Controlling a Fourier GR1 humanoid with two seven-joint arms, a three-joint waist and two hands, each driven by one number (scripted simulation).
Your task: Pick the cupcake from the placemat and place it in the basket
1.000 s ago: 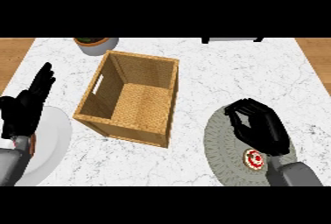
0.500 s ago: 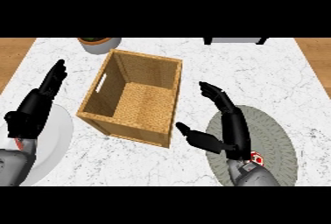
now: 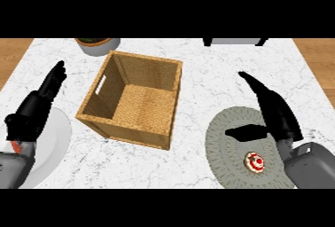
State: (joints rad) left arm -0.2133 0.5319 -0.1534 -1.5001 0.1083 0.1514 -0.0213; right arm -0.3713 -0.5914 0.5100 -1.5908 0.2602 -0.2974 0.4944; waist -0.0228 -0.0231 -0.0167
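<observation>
A small cupcake point(image 3: 255, 162) with red and white icing sits on the round grey placemat point(image 3: 226, 148) at the lower right. My right hand point(image 3: 274, 115) hovers just above and beyond it, open, fingers straight and pointing away, thumb stretched out to the left over the mat. It holds nothing. The wicker basket point(image 3: 134, 102) stands in the middle of the counter, its inside showing nothing in it. My left hand point(image 3: 39, 104) rests open at the left edge, fingers up.
A white plate point(image 3: 56, 148) lies at the lower left, partly under my left forearm. A plant pot point(image 3: 98, 44) stands at the back left and a dark object point(image 3: 232, 41) at the back right. Wooden floor shows past the marble counter's sides.
My right hand has opened from a curl over the mat and moved right, uncovering the cupcake. The left hand has shifted slightly upward and right.
</observation>
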